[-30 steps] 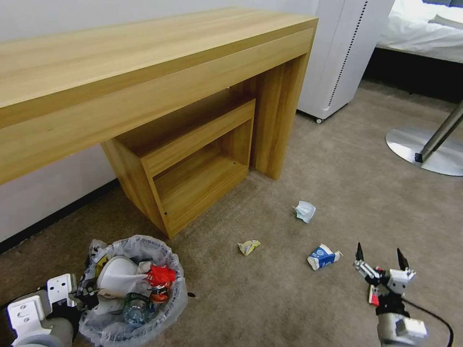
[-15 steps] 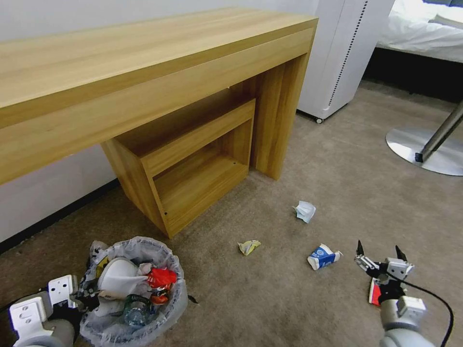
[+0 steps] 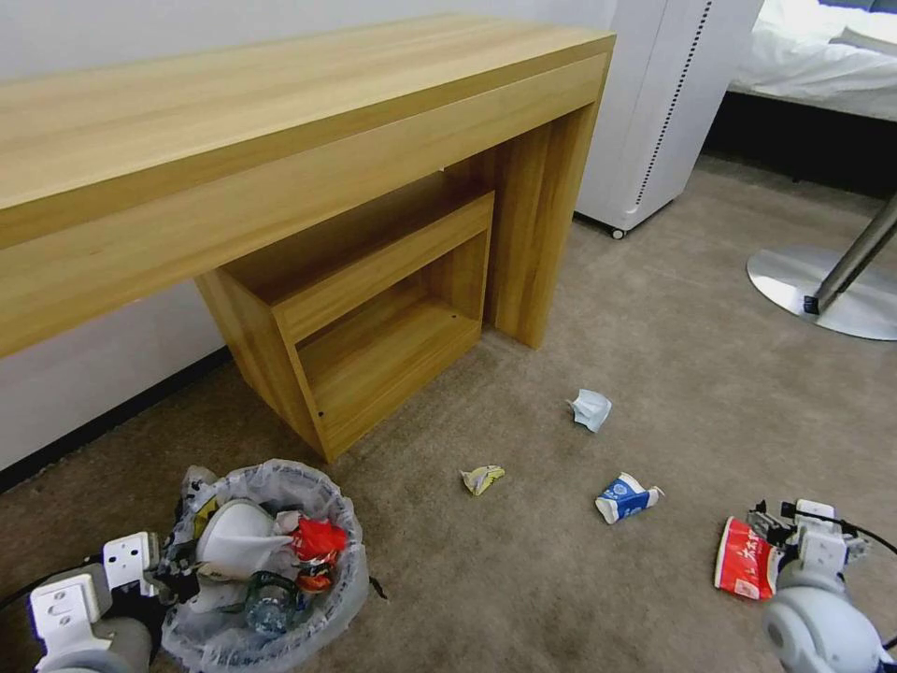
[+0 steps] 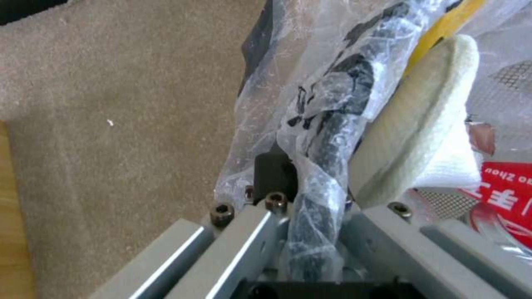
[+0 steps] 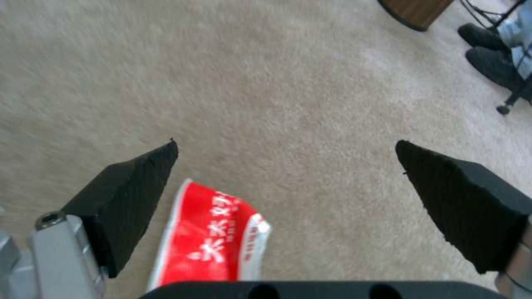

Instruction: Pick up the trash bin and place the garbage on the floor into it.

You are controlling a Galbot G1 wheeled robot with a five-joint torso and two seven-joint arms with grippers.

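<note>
The trash bin [image 3: 271, 598] with its crinkled clear liner sits low at my left on the beige floor [image 3: 673, 346], holding a white slipper [image 3: 238, 537], a red wrapper [image 3: 318, 539] and a bottle. My left gripper [image 3: 163, 579] is shut on its bagged rim [image 4: 332, 137], beside the slipper [image 4: 427, 124]. My right gripper [image 5: 288, 187] hovers open well above the carpet, with a red wrapper [image 5: 210, 245] lying under its near finger. In the head view this gripper [image 3: 785, 523] is low on the right, beside that wrapper [image 3: 745, 559].
Loose on the carpet lie a blue-white carton [image 3: 626, 498], a yellow wrapper [image 3: 482, 479] and crumpled white paper [image 3: 590, 409]. A wooden desk with a shelf unit [image 3: 374, 280] stands behind, a white appliance [image 3: 654, 112] and a metal table base [image 3: 822, 290] to the right.
My right gripper has swung down and to the right, tipping toward the floor and uncovering the red wrapper. The bin in my left gripper has shifted slightly.
</note>
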